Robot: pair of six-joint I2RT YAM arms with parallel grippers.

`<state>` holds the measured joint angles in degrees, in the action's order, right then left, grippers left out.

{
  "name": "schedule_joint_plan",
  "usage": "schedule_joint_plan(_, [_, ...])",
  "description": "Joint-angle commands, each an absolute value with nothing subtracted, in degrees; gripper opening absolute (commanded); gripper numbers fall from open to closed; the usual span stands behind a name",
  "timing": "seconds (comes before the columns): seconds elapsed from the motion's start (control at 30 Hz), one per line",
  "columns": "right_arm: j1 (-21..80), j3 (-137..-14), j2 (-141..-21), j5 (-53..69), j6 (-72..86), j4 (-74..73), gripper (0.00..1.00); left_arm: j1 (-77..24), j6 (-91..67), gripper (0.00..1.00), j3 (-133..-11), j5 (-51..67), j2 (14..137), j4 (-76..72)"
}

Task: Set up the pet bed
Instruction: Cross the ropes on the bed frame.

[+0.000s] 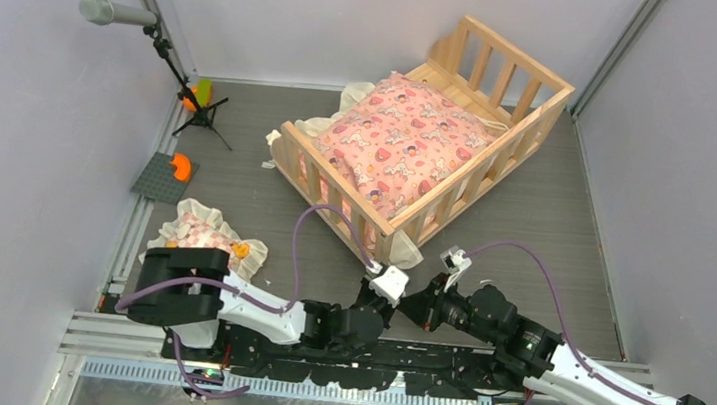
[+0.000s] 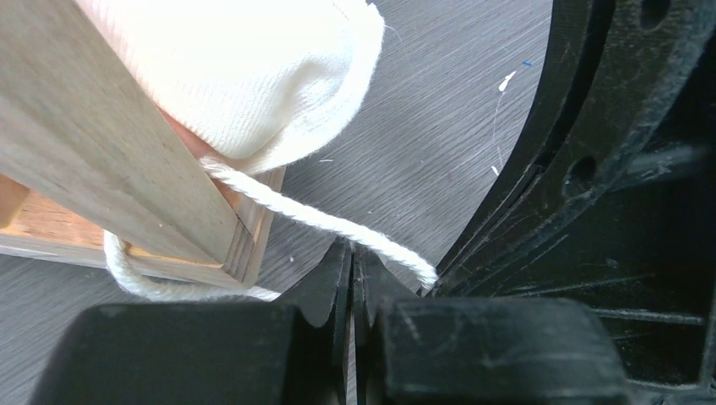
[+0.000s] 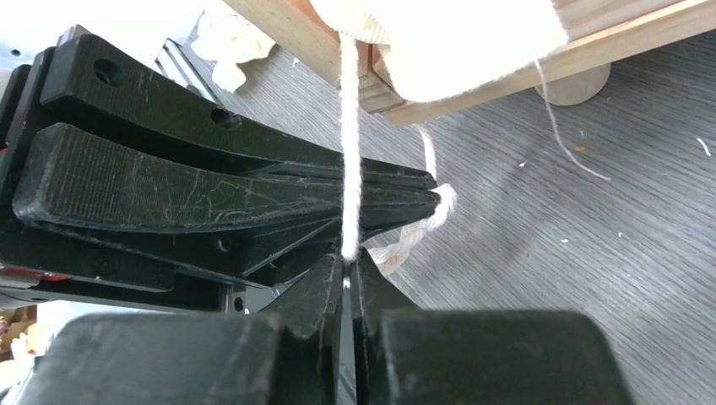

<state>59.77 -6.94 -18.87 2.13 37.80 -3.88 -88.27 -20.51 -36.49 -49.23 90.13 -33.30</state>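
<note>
Cord pinched at the near corner of the bed.
Top: bed lies dead ahead, long axis slanting away rightward, cushion inside; its near corner is equally close to both sides. Left wrist: left gripper closed on cord looped round the post. Right wrist: right gripper clamped on a taut cord, bed corner just above.

Open floor right of pet bed; microphone stand and pillow leftward.
</note>
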Motion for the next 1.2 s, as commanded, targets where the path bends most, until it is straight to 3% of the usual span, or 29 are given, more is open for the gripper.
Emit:
schedule_joint_plan(0.0, [59.9, -9.8, -18.1, 1.8, 37.4, -6.0, 0.11, -88.5, -19.8, 0.02, -34.2, -50.8, 91.1, -47.0])
schedule_joint_plan(0.27, [59.9, -10.7, -19.6, 2.2, 37.9, -7.5, 0.22, -88.5, -18.2, 0.06, -33.0, -51.6, 93.1, -54.6])
schedule_joint_plan(0.53, [59.9, -12.5, -19.5, 1.1, 37.7, -11.4, 0.24, -88.5, -16.5, 0.07, -32.8, -51.1, 94.7, -59.1])
schedule_joint_plan(0.73, [59.9, -16.2, -18.0, -5.5, 37.4, -19.5, 0.34, -88.5, -15.7, 0.08, -31.7, -51.9, 94.7, -61.6])
schedule_joint_plan(1.17, [59.9, -20.6, -12.9, -18.7, 42.7, -28.1, 0.39, -88.5, -14.4, 0.09, -31.0, -53.6, 95.0, -62.6])
